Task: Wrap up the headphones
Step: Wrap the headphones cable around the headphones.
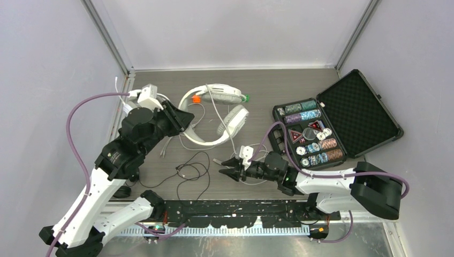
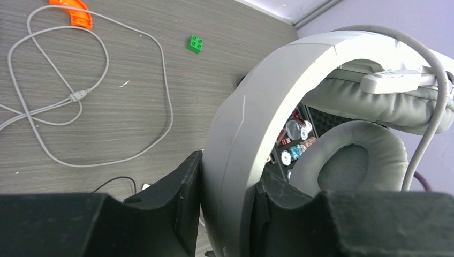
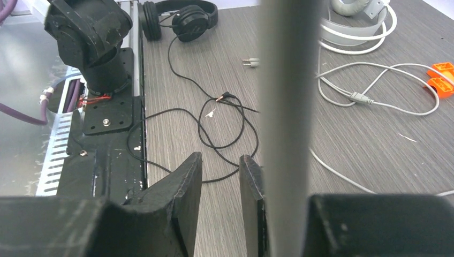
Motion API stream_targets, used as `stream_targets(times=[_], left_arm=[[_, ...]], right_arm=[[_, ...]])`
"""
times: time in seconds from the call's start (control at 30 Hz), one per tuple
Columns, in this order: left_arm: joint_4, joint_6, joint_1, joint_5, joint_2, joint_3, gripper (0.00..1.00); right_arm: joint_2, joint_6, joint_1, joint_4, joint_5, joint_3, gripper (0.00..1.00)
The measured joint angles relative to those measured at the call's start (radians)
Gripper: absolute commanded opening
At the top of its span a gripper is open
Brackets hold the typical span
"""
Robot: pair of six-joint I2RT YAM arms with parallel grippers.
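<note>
The white headphones [image 1: 214, 140] are held up in the air over the middle of the table. My left gripper [image 1: 184, 119] is shut on their headband [image 2: 241, 139], and a padded cup [image 2: 348, 155] shows just behind it. Their thin white cord [image 2: 77, 96] loops loosely on the table. My right gripper [image 1: 222, 166] hovers low over the table in front of them, open with nothing between its fingers [image 3: 220, 158]. A blurred white cord [image 3: 286, 107] hangs close past the outside of its right finger. The black headphones [image 3: 182, 19] lie by the left arm's base, their black cord [image 1: 193, 171] sprawled across the table.
An open black foam-lined case [image 1: 356, 104] of chips stands at the right. An orange piece [image 1: 196, 99] and a green piece [image 1: 246, 98] lie below the white headphones. The walls of the enclosure close in the back and sides.
</note>
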Motion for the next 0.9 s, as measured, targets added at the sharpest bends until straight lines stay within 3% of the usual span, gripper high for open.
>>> stream_targets(times=[0.5, 0.9], left_arm=[[0.007, -0.042, 0.000, 0.149, 0.016, 0.101, 0.00], [-0.046, 0.065, 0.001, 0.391, 0.107, 0.228, 0.00]], right_arm=[[0.085, 0.041, 0.000, 0.182, 0.096, -0.085, 0.01], [0.025, 0.035, -0.020, 0.166, 0.227, -0.085, 0.01]])
